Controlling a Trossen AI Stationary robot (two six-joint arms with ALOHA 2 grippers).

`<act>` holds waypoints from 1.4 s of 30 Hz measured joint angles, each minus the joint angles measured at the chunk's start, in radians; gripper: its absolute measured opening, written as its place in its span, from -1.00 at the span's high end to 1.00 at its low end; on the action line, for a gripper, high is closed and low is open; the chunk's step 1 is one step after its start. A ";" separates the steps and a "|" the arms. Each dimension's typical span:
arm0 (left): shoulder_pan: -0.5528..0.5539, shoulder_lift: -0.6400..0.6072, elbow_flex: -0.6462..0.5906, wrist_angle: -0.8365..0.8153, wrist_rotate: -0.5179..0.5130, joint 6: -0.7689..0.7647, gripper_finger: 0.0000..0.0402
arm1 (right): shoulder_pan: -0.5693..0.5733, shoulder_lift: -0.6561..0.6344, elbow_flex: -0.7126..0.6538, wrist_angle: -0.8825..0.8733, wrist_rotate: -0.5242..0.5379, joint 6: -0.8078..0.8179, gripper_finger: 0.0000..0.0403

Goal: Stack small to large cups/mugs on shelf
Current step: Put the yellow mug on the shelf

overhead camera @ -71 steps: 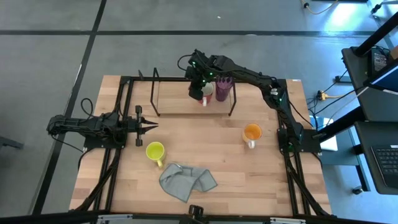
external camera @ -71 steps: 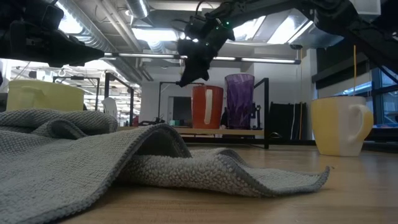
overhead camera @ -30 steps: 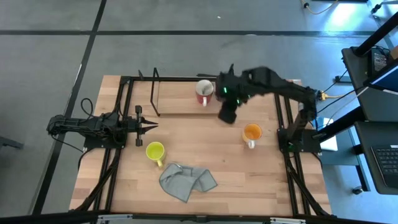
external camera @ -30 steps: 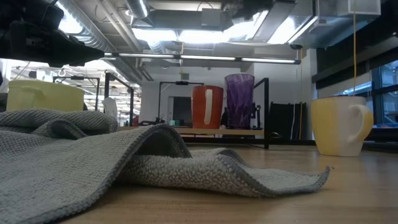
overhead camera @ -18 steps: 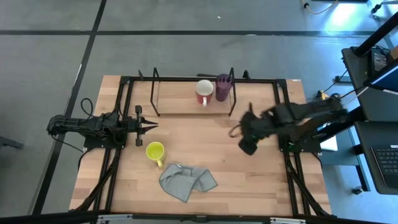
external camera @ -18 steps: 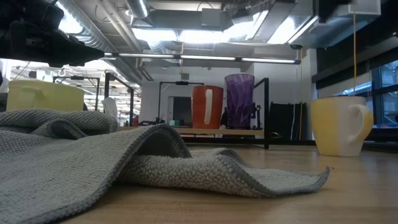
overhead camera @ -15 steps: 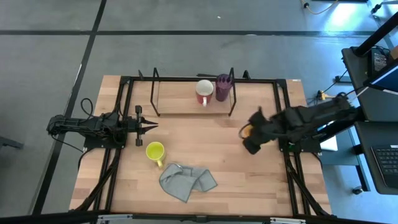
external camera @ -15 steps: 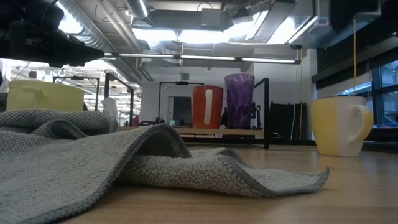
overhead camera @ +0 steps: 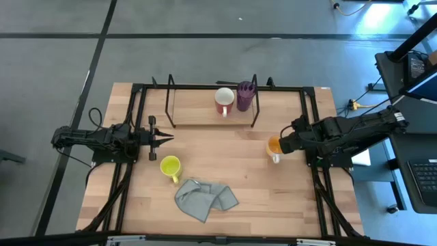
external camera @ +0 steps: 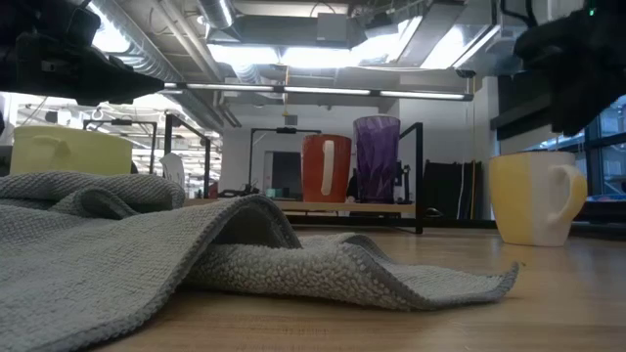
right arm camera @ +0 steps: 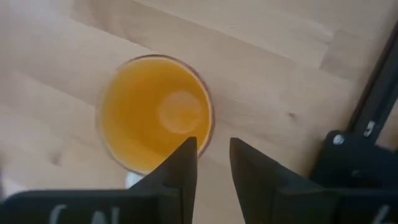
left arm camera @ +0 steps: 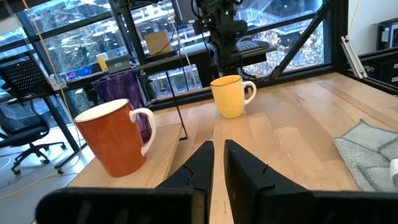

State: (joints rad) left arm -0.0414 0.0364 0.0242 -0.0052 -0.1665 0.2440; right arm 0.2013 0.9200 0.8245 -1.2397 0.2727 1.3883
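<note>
The right gripper (overhead camera: 284, 145) is hanging just above the orange mug (overhead camera: 276, 146), its fingers (right arm camera: 184, 171) parted a little at the rim (right arm camera: 205, 127) and holding nothing. A moment ago it was higher, already near the mug; earlier it was at the shelf (overhead camera: 212, 102), so it has travelled away toward 4 o'clock. The mugs have not moved.

The left gripper (overhead camera: 162, 139) is waiting at 9 o'clock, fingers (left arm camera: 205, 163) nearly together, empty.

The table (overhead camera: 225, 171) is light wood in a black frame, and grey floor is surrounding it. I am counting four vessels: the red mug (overhead camera: 224, 101) and the purple tumbler (overhead camera: 245, 96) side by side on the shelf at 12 o'clock, the orange mug at 3 o'clock, and the yellow mug (overhead camera: 170, 167) near 8 o'clock. One grey cloth (overhead camera: 205, 198) is lying at 6 o'clock. The room behind is perhaps an office.
</note>
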 joint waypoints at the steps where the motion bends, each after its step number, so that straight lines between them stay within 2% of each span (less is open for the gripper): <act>1: 0.000 0.000 0.000 0.000 0.000 0.000 0.84 | -0.015 0.000 -0.007 0.010 -0.004 -0.040 0.52; 10: 0.000 0.000 0.000 0.000 0.000 0.000 0.84 | -0.180 0.051 0.028 0.091 -0.009 -0.474 0.52; 17: 0.000 0.000 0.000 0.000 0.000 0.000 0.84 | -0.335 0.155 0.028 0.101 -0.148 -0.770 0.52; 25: 0.000 0.000 0.000 0.000 0.000 0.000 0.84 | -0.383 0.230 0.028 0.133 -0.222 -1.010 0.52; 36: 0.000 0.000 0.000 0.000 0.000 0.000 0.84 | -0.383 0.276 0.028 0.175 -0.222 -1.186 0.52; 42: 0.000 0.000 0.000 0.000 0.000 0.000 0.84 | -0.383 0.321 0.028 0.194 -0.221 -1.213 0.53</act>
State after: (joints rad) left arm -0.0418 0.0364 0.0242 -0.0051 -0.1669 0.2440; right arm -0.1814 1.2413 0.8520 -1.0454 0.0517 0.1750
